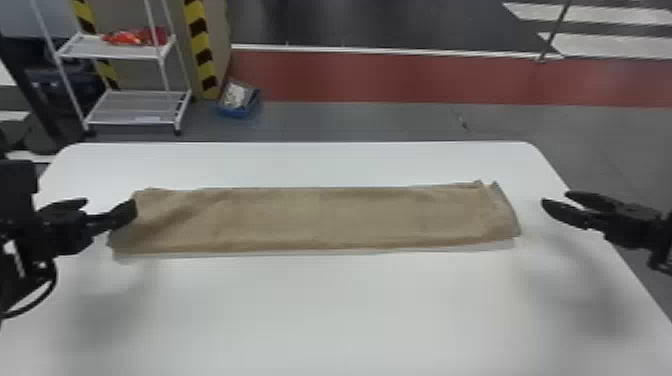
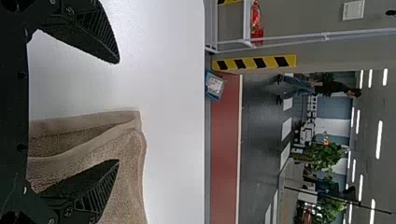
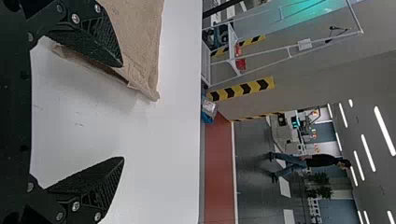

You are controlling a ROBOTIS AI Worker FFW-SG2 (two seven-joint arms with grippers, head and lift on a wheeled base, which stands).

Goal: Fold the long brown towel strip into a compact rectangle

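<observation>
Black left tool [image 1: 111, 204], two flat fingers spread apart, clasping nothing; placed at the towel's left end, on the side of the desk's left edge, one finger reaching across the towel's end and the other over bare white surface. Whether that finger touches the cloth cannot be told.

Black right tool [image 1: 556, 198], fingers likewise parted and empty; placed beyond the towel's right end, apart from it, close to the desk's right edge, its arm coming in across that edge.

White desk [image 1: 320, 310], smooth top, rounded far corners. Open room: a bare band between cloth and far edge; a broad bare expanse on the robot's side; smaller bare margins past each end, where the tools are.

Brown towel strip [image 1: 320, 217], one, matt and finely textured, laid lengthwise from left to right across the desk, roughly parallel to the far edge. Long sides nearly straight; soft creases toward the left. Left end: layered, with a pocket-like gap between plies. Right end: slanted, its far corner showing two small points, layers slightly out of line.

Surroundings, past the desk's far edge: white wire rack [image 1: 130, 107], red articles [image 1: 125, 37] on its upper shelf; yellow-and-black striped post [image 1: 200, 45]; blue bin [image 1: 240, 111] on the grey floor [image 1: 350, 120]; red floor band [image 1: 375, 75] behind. Obstructions on the desk: the left tool, over the cloth's left end.
</observation>
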